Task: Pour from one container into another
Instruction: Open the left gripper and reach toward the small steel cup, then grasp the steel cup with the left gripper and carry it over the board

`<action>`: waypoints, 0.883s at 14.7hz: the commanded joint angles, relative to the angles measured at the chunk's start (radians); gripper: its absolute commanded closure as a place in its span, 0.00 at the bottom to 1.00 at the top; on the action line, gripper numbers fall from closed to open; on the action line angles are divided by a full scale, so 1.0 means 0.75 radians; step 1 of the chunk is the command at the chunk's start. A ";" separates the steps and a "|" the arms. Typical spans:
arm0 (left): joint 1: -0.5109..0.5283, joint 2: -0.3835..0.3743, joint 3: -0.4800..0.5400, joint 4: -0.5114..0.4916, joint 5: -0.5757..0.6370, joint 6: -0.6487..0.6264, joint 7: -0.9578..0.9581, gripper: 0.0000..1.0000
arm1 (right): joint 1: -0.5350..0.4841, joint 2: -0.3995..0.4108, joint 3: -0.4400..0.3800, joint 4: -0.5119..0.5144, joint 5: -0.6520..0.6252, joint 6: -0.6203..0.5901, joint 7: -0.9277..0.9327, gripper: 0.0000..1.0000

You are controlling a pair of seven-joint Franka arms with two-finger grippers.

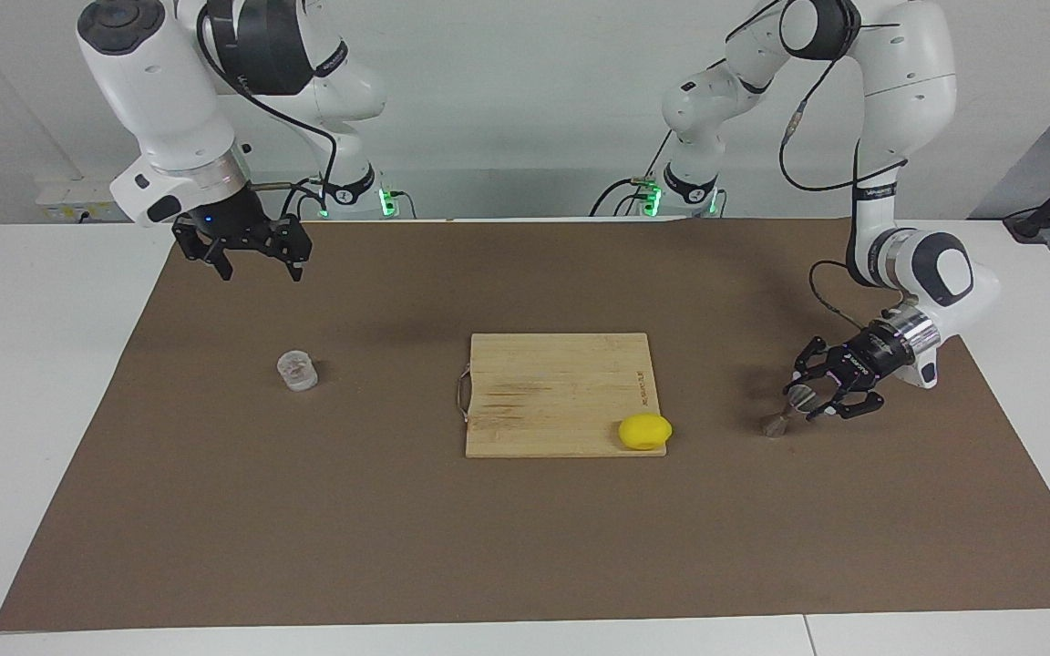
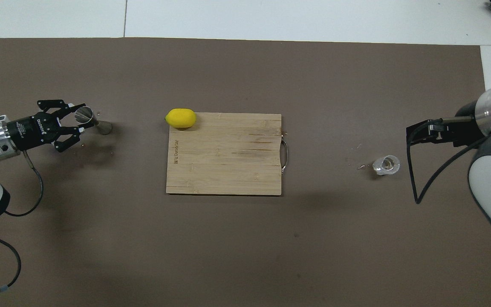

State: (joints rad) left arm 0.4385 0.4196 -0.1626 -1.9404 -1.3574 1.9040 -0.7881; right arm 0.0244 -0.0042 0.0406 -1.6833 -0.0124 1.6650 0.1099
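The small steel jigger (image 1: 775,423) (image 2: 102,126) stands on the brown mat toward the left arm's end of the table. My left gripper (image 1: 808,401) (image 2: 81,118) lies low and sideways, shut on the jigger's upper cone. The short clear glass tumbler (image 1: 297,371) (image 2: 386,165) stands alone on the mat toward the right arm's end. My right gripper (image 1: 256,267) (image 2: 409,134) hangs open and empty above the mat, over a spot near the tumbler.
A wooden cutting board (image 1: 552,392) (image 2: 224,157) lies in the middle of the mat, with a yellow lemon (image 1: 644,431) (image 2: 180,118) at its corner toward the jigger. Small droplets dot the mat beside the tumbler and the jigger.
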 commanded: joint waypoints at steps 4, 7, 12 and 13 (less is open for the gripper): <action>-0.026 -0.009 -0.084 0.059 -0.029 -0.060 -0.070 1.00 | -0.016 -0.029 0.001 -0.026 0.004 -0.009 -0.028 0.00; -0.032 -0.026 -0.227 0.106 -0.033 -0.043 -0.141 1.00 | -0.016 -0.029 -0.003 -0.024 0.004 -0.009 -0.032 0.00; -0.194 -0.085 -0.258 0.133 -0.047 -0.017 -0.258 1.00 | -0.014 -0.029 -0.001 -0.020 0.002 0.011 -0.030 0.00; -0.239 -0.093 -0.262 0.133 -0.055 0.054 -0.289 1.00 | -0.012 -0.029 -0.001 -0.020 0.004 0.013 -0.030 0.00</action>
State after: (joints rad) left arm 0.3166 0.3862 -0.3704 -1.8334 -1.3725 1.8829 -0.9601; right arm 0.0219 -0.0062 0.0386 -1.6829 -0.0124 1.6665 0.1099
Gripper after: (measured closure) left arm 0.493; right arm 0.000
